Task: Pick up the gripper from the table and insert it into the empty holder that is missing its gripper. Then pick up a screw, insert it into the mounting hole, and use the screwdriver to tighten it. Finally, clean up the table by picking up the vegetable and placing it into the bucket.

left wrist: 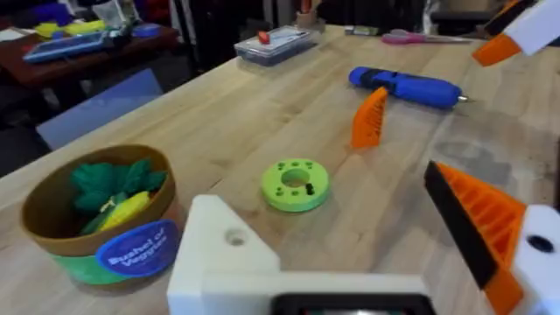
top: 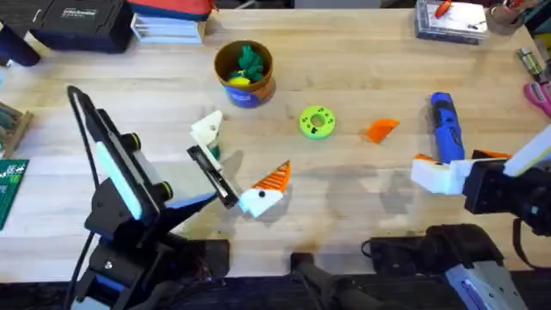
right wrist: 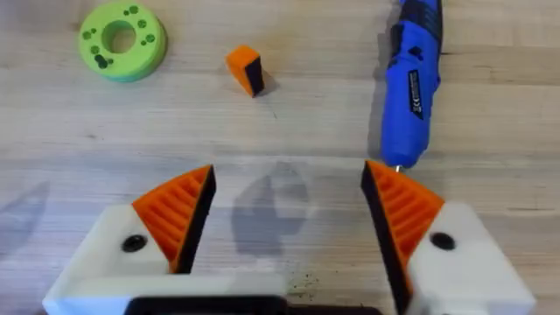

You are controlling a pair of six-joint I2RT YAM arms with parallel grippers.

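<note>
Near the right edge of the table (top: 344, 215), the screwdriver (top: 445, 125) lay flat on the wood, tip pointing toward the robot. Right gripper (right wrist: 284, 210) hung just short of that tip, fingers spread wide, nothing between them. Left gripper (top: 245, 185) sat mid-table, also apart and empty. Bucket (top: 244, 73) stood at the far centre with green and yellow toys inside. Green disc (top: 317, 121) and a small orange wedge (top: 380, 129) lay between bucket and screwdriver.

Handling guess: the screwdriver looked like rigid plastic, smooth and round, so probably prone to rolling or twisting in the pads. Likely heavier at the fat body than at the thin metal tip. Best hold would be across the thick blue body near the middle, pads square to its long axis, not on the tip. The ribbed orange pads (right wrist: 179, 214) should help the grip. Could pick out the dark teal vegetable on the table.
</note>
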